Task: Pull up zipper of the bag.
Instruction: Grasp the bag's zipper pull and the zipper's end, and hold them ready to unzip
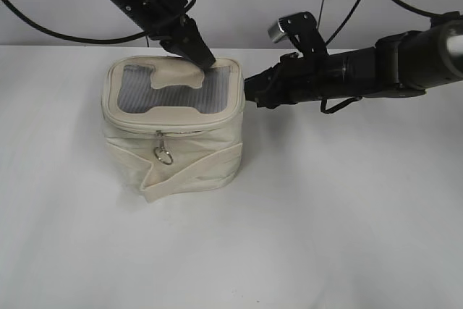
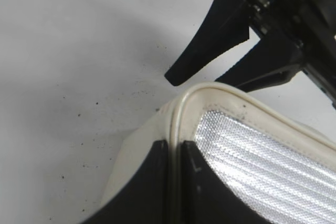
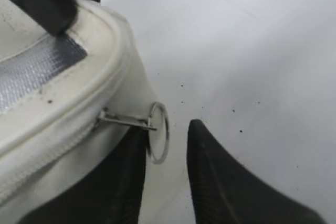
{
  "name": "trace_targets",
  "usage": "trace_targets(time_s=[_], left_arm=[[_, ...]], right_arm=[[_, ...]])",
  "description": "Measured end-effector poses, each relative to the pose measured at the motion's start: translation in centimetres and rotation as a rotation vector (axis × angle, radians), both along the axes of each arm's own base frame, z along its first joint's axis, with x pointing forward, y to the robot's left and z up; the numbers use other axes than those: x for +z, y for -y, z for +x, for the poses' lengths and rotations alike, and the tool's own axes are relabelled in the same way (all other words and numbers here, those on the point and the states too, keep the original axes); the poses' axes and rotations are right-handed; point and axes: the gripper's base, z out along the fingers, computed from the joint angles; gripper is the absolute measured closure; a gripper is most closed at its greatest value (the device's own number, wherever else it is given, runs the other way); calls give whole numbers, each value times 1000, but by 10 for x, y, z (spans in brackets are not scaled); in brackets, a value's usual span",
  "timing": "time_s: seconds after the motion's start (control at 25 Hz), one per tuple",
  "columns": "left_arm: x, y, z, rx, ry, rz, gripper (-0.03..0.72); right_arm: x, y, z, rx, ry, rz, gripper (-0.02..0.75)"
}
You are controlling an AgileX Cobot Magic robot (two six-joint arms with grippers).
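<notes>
The cream bag [image 1: 181,150] stands on the table, its grey lid [image 1: 210,92] bearing a cream patch. The zipper [image 1: 137,127] circles the lid's rim. One silver slider with a ring pull [image 1: 165,155] hangs at the front. My left gripper [image 2: 176,150] is shut on the lid's piped rim [image 2: 181,108] at the back right corner. A second slider's ring pull [image 3: 158,132] sticks out at the bag's right side. My right gripper [image 3: 168,129] is open, with that ring between its fingers. The ring touches the left finger.
The white table [image 1: 325,236] spreads in front of and to the right of the bag. A flat cream strap [image 1: 192,179] crosses the bag's front. The left arm reaches in from behind and the right arm from the right, with black cables trailing behind them.
</notes>
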Motion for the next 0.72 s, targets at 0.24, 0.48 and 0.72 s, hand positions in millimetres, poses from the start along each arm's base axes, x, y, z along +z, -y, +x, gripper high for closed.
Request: trace_targets(time_s=[0.24, 0.48, 0.72], left_arm=[[0, 0, 0, 1, 0, 0, 650], [0, 0, 0, 1, 0, 1, 650], [0, 0, 0, 5, -2, 3, 650]], right_arm=[[-5, 0, 0, 0, -11, -3, 507], [-5, -9, -2, 15, -5, -12, 506], [-12, -11, -3, -3, -18, -44, 506]])
